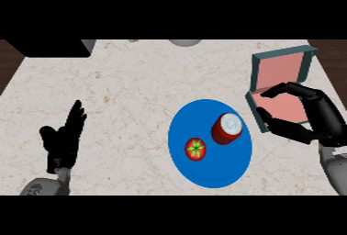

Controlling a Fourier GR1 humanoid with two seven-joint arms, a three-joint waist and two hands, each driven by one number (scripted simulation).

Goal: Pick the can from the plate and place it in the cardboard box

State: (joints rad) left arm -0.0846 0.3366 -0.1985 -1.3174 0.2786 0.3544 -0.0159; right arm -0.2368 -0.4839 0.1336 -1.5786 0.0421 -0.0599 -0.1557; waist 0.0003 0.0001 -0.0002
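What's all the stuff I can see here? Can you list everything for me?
counter: one, pale marble, fills most of the view
plate: one, blue, on the counter right of centre
can: one, red with a white top, on the plate's upper right part
tomato: one, red with a green stem, on the plate left of the can
box: one, grey-blue outside and pink inside, lid open, right of the plate
dark block: one, black, far left corner, partly cut off
round thing: one, grey, far edge, too cut off to identify
left hand: one, black, open, resting at the left, fingers up
right hand: one, black, open, over the box
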